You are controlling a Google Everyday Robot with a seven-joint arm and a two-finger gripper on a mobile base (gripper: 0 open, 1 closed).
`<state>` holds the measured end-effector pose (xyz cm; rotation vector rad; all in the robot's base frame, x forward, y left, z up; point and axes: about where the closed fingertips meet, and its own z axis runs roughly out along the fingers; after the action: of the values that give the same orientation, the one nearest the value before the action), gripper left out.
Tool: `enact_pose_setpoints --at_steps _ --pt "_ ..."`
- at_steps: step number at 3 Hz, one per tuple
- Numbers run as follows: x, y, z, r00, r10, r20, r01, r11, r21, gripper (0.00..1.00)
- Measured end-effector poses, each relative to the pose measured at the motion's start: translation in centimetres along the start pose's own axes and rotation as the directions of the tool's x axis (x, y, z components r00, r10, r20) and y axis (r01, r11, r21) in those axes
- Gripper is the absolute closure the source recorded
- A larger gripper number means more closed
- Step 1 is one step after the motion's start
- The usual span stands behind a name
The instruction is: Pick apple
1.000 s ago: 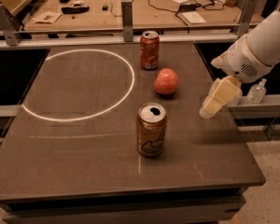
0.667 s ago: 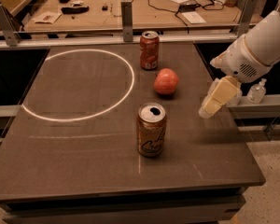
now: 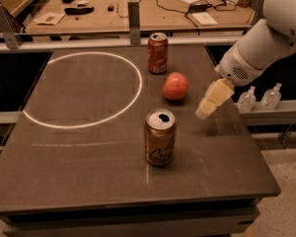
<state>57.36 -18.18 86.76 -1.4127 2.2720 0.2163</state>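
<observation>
My cream-coloured gripper [image 3: 205, 109] has shifted left since a second ago. It now hangs just right of the small round reddish-orange apple [image 3: 175, 86], apart from it. Spread or pressed together: I cannot tell. The apple lies unmoved on the dark table [image 3: 89, 172], between the red soda can [image 3: 157, 52] and the orange-gold soda can [image 3: 160, 137] — approach in progress, grasp not yet made.

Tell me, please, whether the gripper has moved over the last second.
Yes. The gripper has shifted a little left, closer to the apple, which has not moved; it is still right of the apple, not touching.
</observation>
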Motion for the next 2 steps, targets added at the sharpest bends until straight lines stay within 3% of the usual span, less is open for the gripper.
enact_pose_setpoints --at_steps 1,2 --pt "-0.3 -1.3 1.6 1.0 0.031 0.003 -0.031 0.9995 0.004 0.0" --pt "-1.5 -1.7 2.8 1.0 0.022 0.02 -0.022 0.9995 -0.023 0.0"
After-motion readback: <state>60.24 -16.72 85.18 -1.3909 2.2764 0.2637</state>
